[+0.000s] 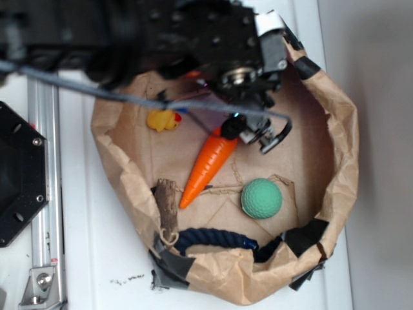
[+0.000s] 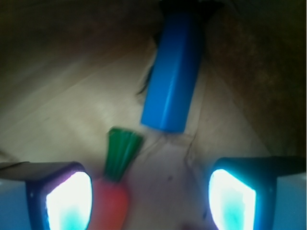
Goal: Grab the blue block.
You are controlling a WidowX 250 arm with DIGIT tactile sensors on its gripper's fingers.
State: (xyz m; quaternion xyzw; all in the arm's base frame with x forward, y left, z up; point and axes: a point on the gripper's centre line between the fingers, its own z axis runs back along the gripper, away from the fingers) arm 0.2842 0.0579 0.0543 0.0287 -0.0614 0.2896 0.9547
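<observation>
In the wrist view the blue block [image 2: 171,72], a bright blue bar, lies lengthwise on the brown paper ahead of my gripper [image 2: 151,201]. It sits beyond the fingertips, not between them. The gripper is open, its two lit pads [image 2: 69,201] wide apart. The orange carrot [image 2: 111,206] with its green top lies just inside the left pad. In the exterior view the gripper [image 1: 258,132] hangs over the carrot's [image 1: 208,166] leafy end, and the arm hides the blue block.
Everything lies in a shallow brown paper bag [image 1: 342,161] with raised crumpled walls. Inside it are a yellow duck [image 1: 162,120], a green ball [image 1: 261,197], a wooden stick [image 1: 166,201] and a dark navy rope ring [image 1: 216,237]. A metal rail [image 1: 45,194] runs along the left.
</observation>
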